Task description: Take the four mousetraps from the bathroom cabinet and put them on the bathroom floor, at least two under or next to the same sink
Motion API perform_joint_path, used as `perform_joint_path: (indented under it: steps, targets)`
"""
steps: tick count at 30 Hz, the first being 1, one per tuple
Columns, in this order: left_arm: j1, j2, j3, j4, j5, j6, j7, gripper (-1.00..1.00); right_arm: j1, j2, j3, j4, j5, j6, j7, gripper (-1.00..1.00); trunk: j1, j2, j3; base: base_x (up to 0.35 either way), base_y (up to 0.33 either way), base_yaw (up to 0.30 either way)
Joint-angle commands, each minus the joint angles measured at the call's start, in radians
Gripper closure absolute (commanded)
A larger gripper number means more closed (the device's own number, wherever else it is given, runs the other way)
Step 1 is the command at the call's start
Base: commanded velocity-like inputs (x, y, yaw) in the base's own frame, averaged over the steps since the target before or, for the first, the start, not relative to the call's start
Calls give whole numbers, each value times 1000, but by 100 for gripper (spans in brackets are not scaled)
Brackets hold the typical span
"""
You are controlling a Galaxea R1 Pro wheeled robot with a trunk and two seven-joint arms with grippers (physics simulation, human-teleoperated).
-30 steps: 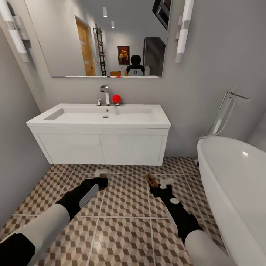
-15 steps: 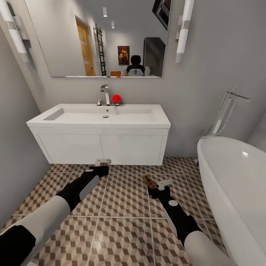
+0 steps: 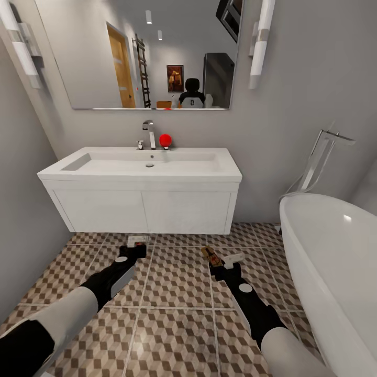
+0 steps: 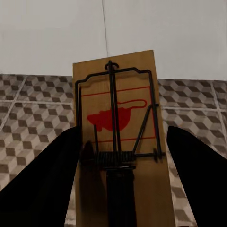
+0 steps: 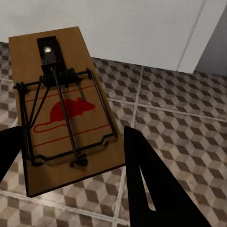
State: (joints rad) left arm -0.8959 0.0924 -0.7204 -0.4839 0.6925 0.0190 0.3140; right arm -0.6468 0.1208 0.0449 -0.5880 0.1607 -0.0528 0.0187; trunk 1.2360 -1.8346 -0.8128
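Since a second ago, left gripper drew back slightly from the foot of the white vanity; right gripper stayed about where it was. Clamped between left fingers: a mousetrap, brown board, black wire, red mouse print, long axis pointing ahead past the fingertips. Pinched in the right: second mousetrap, tilted. Open patterned bathroom floor between the grippers; bathtub beside the right.

Grey walls, wide mirror, white bathtub at right.
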Motion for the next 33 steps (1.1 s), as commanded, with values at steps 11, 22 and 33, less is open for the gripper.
perform_joint_path:
  steps: [11,22,33]
  targets:
    - [24,-41,-17,71,6,-28,8,100,-1,-2,-3,0,5,-4,6,100,0,0,-1,0,0,0]
    - [67,-49,-23,71,7,-89,8,100,-1,-3,-2,-5,5,-7,7,100,0,0,-1,0,0,0]
    - [71,-49,-25,71,7,-91,8,100,-16,-2,-6,-19,5,74,8,100,0,0,-1,0,0,0]
